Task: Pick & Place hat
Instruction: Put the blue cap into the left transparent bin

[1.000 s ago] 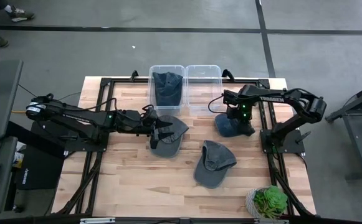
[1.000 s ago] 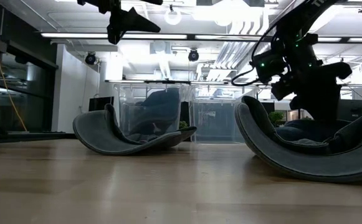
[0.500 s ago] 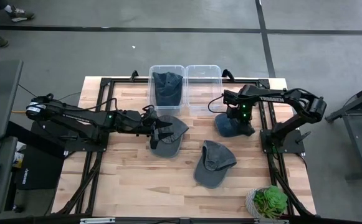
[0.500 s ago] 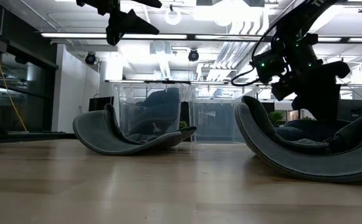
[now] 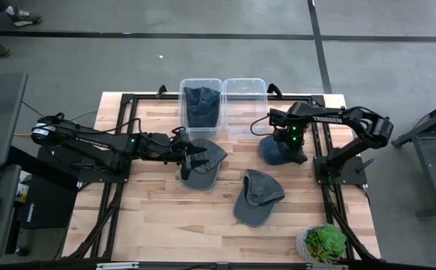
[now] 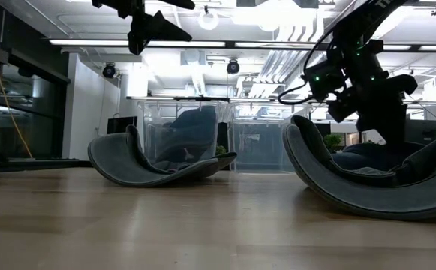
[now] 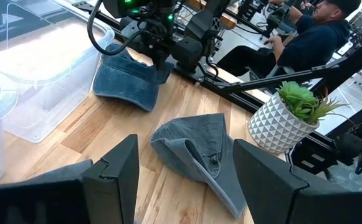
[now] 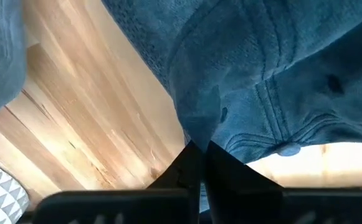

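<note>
A blue hat (image 5: 272,154) lies on the table at the right, in front of the clear bins. My right gripper (image 5: 288,147) stands over it and is shut on its cloth (image 8: 243,74). A grey hat (image 5: 202,169) lies at the middle left, crown side on the wood. My left gripper (image 5: 195,157) hangs open above it, holding nothing, high over the table in the low view (image 6: 151,28). A second grey hat (image 5: 257,196) lies toward the near edge, its brim curled up (image 6: 368,184). My right gripper pinches a raised fold of the blue hat's cloth (image 8: 197,128) between its two fingertips (image 8: 185,163). The fingers come from above, pointing down. The rest of the hat lies spread on the table around the fold.
Two clear bins stand at the far edge: the left one (image 5: 201,105) holds a dark hat, the right one (image 5: 245,93) shows nothing inside. A potted plant (image 5: 325,243) stands at the near right corner. A person sits beyond the table (image 7: 305,43).
</note>
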Robot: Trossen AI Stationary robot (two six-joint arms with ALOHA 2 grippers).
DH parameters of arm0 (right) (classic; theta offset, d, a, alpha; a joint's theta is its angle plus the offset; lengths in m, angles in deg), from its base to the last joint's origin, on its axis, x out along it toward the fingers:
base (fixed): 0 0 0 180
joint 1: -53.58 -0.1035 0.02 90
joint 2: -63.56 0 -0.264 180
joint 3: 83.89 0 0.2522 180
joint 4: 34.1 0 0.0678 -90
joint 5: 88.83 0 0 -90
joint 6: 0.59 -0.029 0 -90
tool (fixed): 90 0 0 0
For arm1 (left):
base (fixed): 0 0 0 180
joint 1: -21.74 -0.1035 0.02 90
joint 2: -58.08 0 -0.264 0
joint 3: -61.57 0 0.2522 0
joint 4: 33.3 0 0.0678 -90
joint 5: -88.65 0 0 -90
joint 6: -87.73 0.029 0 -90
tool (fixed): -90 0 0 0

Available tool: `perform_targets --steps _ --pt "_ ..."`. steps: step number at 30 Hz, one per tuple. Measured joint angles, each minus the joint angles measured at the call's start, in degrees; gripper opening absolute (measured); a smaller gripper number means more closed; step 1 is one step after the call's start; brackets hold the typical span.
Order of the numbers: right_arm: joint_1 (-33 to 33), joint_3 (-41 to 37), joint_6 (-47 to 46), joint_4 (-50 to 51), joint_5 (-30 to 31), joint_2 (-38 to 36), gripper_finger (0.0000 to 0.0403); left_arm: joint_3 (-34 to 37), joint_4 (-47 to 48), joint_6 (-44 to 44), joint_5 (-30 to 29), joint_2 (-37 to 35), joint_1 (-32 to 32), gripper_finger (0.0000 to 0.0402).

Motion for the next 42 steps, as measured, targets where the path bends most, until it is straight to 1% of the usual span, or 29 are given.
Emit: perform_targets --steps 9,16,23,29,33,37,42 --pt "0.0 0.0 0.8 8.4 2.7 -1.4 0.0002 0.0 -0.1 -0.4 0.0 0.0 0.0 0.0204" --pt "-0.2 0.0 0.4 10.2 3.9 -7.8 0.0001 0.0 -0.1 -1.6 0.0 0.0 0.0 0.0204" --pt "-3.7 0.1 -1.0 11.3 6.6 -13.3 0.0001 0.0 -0.2 -3.0 0.1 0.0 0.0 0.0204" --pt "-7.7 0.1 -2.3 11.8 10.6 -16.2 0.0000 0.0 -0.2 -3.1 0.1 0.0 0.0 0.0204" --pt "-10.5 0.5 -3.2 12.7 14.6 -17.4 0.0000 0.0 -0.4 -3.5 0.1 0.0 0.0 0.0204" --pt "-12.9 4.0 -3.2 16.0 20.4 -17.5 0.0000 0.0 -0.4 -3.6 0.1 0.0 0.0 0.0204" --pt "-14.6 10.2 -3.2 18.5 24.9 -17.5 0.0000 0.0 -0.5 -3.6 -0.2 0.0 0.0 0.0204"
